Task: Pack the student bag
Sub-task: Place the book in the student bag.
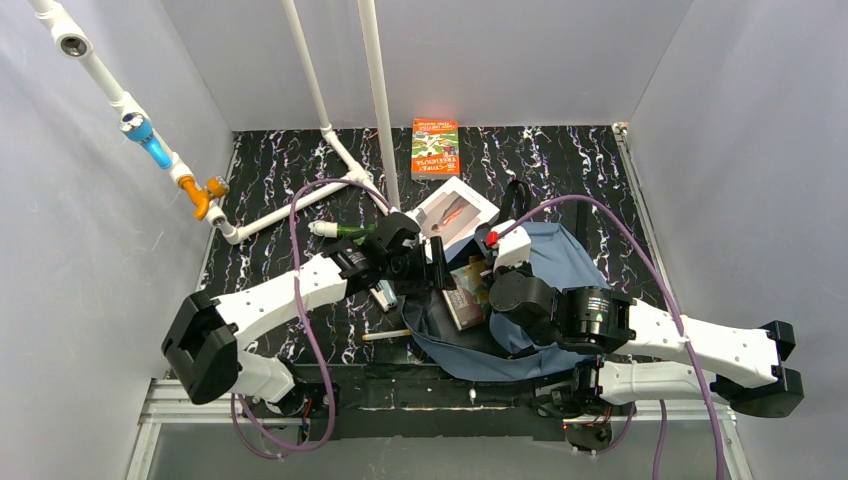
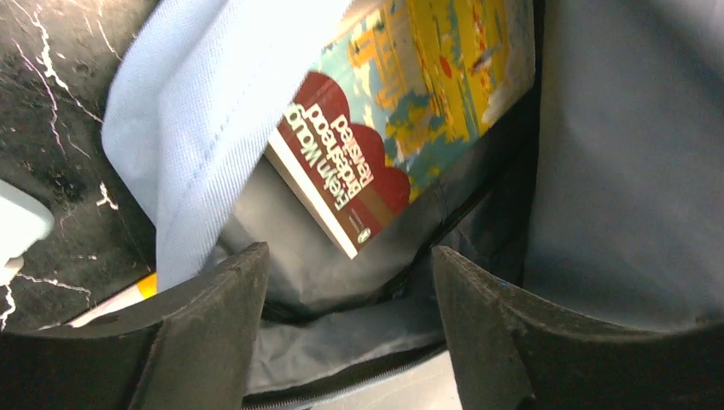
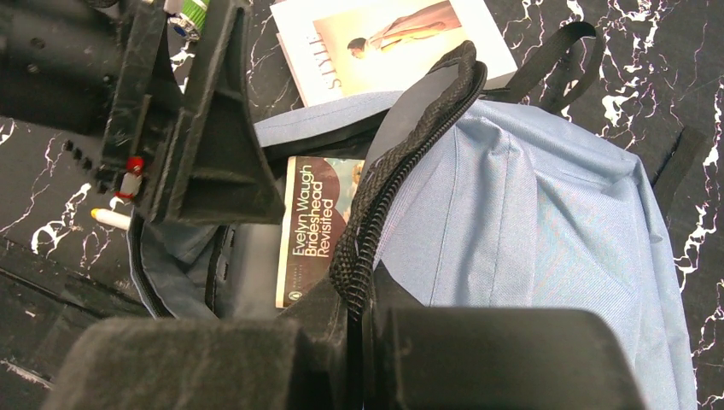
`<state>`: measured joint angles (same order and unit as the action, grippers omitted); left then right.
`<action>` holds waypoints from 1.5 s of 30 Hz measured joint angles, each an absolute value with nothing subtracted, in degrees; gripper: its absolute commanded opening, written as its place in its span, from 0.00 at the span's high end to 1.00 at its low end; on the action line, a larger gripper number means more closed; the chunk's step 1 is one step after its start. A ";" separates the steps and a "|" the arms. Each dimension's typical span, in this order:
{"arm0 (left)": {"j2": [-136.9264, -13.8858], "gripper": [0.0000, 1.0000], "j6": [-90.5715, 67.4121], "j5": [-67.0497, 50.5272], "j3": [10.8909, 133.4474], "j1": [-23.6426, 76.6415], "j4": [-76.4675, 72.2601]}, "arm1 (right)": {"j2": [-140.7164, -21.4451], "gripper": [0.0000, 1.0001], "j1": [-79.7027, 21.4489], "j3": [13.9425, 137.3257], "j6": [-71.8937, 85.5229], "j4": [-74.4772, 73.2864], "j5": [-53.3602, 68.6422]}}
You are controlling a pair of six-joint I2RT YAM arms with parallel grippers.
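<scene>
One paperback in so far, by the look of it: Brideshead Revisited (image 2: 359, 162), lying inside the open mouth of the student bag (image 1: 565, 258). Bag slumped toward the near edge of the table (image 1: 270, 190), a bit right of centre, between the two arms.

Right gripper (image 3: 363, 299) pinched tight on the bag's black zipper edge, lifting that flap and holding the mouth agape. Left gripper (image 2: 346, 265) hanging right over the opening, jaws wide apart, nothing between them.

Plenty left outside though:
- white Style book (image 1: 455, 212) right up against the bag's far side
- orange book (image 1: 435, 148) well away by the far wall
- green marker (image 1: 345, 230) off to the left
- pale pen (image 1: 385, 335) just left of the bag

Probably under halfway, with the zipping up to come after that.

Surface: black marble-look top with white veins, seemingly smooth enough to let a cover slide. Plain white walls on three sides, and a white PVC pipe frame (image 1: 300, 205) running across the far left part of the table. Purple cables looping off both arms.
</scene>
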<state>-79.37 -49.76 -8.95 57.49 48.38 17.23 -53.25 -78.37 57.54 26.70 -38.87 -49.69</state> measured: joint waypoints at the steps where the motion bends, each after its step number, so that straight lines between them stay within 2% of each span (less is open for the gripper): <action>1: -78.43 0.45 -49.63 -8.73 57.12 48.97 17.72 | -53.28 0.99 -78.37 57.54 26.68 -38.87 -49.65; 3: -77.82 0.46 -49.74 -8.40 56.84 50.02 17.91 | -53.36 0.99 -78.37 57.54 26.59 -38.81 -49.47; 4: -77.97 0.41 -49.71 -8.05 56.84 50.81 17.87 | -53.41 0.99 -78.37 57.54 26.52 -38.79 -49.36; 5: -78.43 0.30 -49.87 -7.51 56.84 51.75 17.74 | -53.47 0.99 -78.37 57.54 26.48 -38.70 -49.32; 6: -79.02 0.27 -49.93 -6.98 56.84 52.69 17.67 | -53.52 0.99 -78.37 57.54 26.41 -38.63 -49.32; 10: -83.40 0.25 -51.68 -4.08 56.99 56.53 18.22 | -53.52 0.99 -78.37 57.54 26.30 -38.59 -49.30; 14: -87.20 0.37 -54.17 -1.23 57.01 57.45 18.39 | -52.95 0.99 -78.37 57.49 26.33 -38.61 -49.30; 20: -92.16 0.59 -54.83 -1.45 60.07 57.45 15.25 | -51.57 0.99 -78.32 57.25 26.37 -38.72 -49.21; 25: -102.67 0.61 -52.80 -3.92 71.55 57.49 16.23 | -51.35 0.99 -78.28 57.25 26.57 -38.59 -48.10; 30: -106.61 0.60 -50.81 -4.62 79.20 57.49 16.80 | -51.48 0.99 -78.00 57.25 26.63 -38.30 -47.57; 32: -107.18 0.55 -50.06 -4.62 80.64 57.34 17.12 | -51.72 0.99 -77.97 57.21 26.70 -37.93 -47.53; 34: -107.15 0.39 -49.82 -4.47 80.68 57.30 17.37 | -51.94 0.99 -77.97 57.21 26.72 -37.71 -47.40; 38: -104.07 0.23 -49.56 -3.81 76.05 56.47 17.39 | -51.99 0.99 -77.97 57.14 26.81 -37.56 -47.33; 45: -83.72 0.09 -46.92 -1.41 64.58 55.83 24.71 | -51.64 0.99 -78.02 53.52 27.16 -35.51 -47.42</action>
<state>-83.72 -46.92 -1.41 64.58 55.83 24.71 -51.64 -78.02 53.52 27.16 -35.51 -47.42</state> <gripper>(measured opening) 0.848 0.076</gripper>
